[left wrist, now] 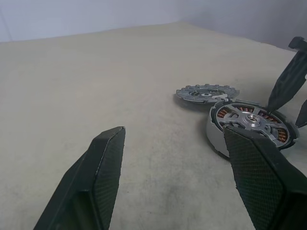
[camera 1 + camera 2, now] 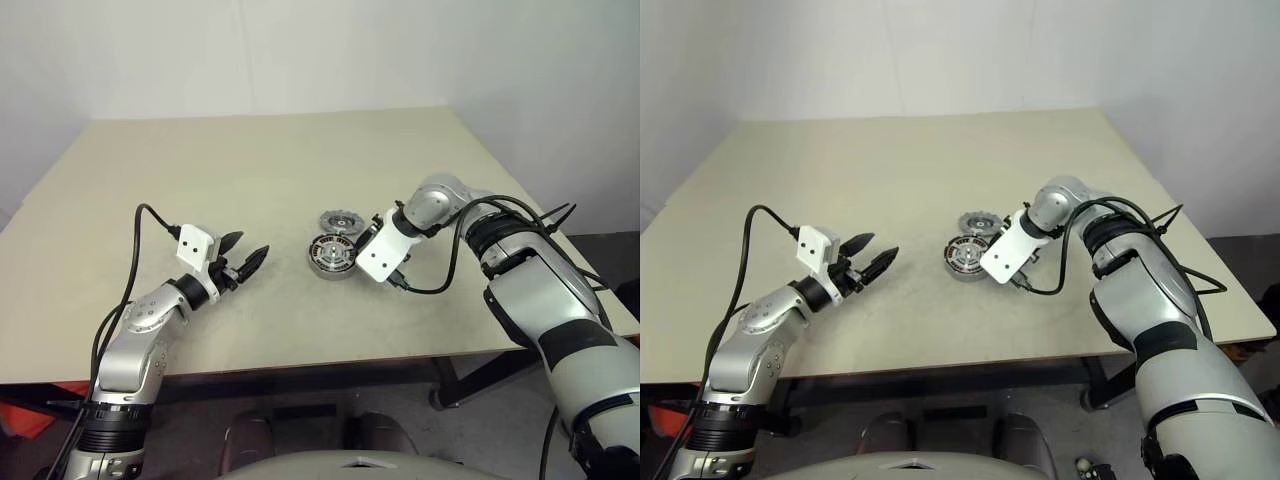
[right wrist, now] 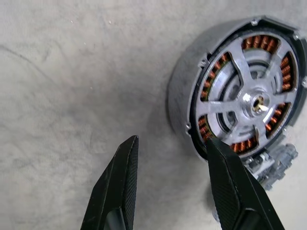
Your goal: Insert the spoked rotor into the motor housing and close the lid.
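While the left gripper hovers spread and empty over the beige table, the round copper-wound motor housing sits mid-table, touching the flat grey notched disc behind; the right gripper, fingers parted, hangs beside the housing.

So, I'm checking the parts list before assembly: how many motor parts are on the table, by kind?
Motor housing with copper windings: 1
Flat grey notched disc, lying just behind the housing: 1
Total: 2 parts on the table
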`<state>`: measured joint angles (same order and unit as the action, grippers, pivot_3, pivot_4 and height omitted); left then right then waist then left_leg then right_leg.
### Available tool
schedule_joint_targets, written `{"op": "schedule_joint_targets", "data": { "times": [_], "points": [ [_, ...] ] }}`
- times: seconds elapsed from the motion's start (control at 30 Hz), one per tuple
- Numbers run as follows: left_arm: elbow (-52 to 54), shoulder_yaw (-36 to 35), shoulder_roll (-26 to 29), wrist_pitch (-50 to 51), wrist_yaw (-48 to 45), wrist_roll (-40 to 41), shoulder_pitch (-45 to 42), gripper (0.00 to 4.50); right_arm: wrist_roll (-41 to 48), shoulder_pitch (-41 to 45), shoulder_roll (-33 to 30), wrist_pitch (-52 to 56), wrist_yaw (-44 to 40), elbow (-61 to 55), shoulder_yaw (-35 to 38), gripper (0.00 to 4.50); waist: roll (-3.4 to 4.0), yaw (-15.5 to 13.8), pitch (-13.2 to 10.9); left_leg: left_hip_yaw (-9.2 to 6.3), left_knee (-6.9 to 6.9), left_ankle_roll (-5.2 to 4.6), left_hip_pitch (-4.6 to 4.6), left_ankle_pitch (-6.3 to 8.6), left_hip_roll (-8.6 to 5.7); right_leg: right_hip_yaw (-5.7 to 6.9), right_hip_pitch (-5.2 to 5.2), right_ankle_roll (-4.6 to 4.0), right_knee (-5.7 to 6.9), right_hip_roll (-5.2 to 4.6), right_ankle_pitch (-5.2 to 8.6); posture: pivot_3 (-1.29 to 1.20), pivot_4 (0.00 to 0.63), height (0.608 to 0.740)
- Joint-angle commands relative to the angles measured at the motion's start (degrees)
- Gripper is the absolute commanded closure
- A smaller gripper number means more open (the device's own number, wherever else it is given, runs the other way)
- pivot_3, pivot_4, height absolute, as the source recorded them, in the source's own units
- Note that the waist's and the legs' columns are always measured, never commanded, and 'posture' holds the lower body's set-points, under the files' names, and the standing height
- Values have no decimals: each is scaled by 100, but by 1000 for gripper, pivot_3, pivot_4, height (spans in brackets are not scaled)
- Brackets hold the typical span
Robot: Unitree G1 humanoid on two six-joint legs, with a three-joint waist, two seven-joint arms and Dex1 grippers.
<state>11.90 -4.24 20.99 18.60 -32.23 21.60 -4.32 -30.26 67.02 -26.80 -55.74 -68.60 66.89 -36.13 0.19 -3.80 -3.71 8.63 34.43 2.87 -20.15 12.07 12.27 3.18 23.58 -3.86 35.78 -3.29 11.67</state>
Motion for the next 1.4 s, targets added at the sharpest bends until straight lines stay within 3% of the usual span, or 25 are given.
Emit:
{"op": "schedule_joint_targets", "data": {
  "times": [0.03,0.27,0.43,0.8,0.9,1.4],
  "points": [
    [192,-72,38,-96,-5,24,-61,1044,141,44,14,-3,-11,-157,118,2065,0,0,0,0,1,0,0,0,0,0,0,0,0,0,0,0,0,740],
    [180,-64,18,-115,15,8,-51,1044,91,93,117,124,77,-59,107,2065,0,1,0,0,4,-1,0,1,2,0,0,0,1,1,0,0,0,740],
    [189,-67,14,-118,29,5,-50,1044,90,79,159,166,194,-40,148,3684,-1,2,0,0,5,-1,4,1,2,0,-4,0,2,1,0,0,0,740],
    [161,-53,-32,-147,51,-6,-44,1044,321,120,209,416,153,-36,380,3684,-1,97,0,-1,5,-1,3,1,4,0,-17,-1,0,2,0,0,0,740],
    [143,-45,-59,-159,56,-18,-51,1044,317,123,202,392,159,-43,408,4463,-1,145,1,-1,5,-1,1,1,4,0,-17,-1,0,2,0,0,0,740],
    [149,-56,-93,-186,76,-30,-10,1044,153,142,227,394,454,-20,397,4463,1,130,-1,-2,10,-5,1,3,5,0,-14,-4,-1,2,-2,0,0,740]
  ]
}}
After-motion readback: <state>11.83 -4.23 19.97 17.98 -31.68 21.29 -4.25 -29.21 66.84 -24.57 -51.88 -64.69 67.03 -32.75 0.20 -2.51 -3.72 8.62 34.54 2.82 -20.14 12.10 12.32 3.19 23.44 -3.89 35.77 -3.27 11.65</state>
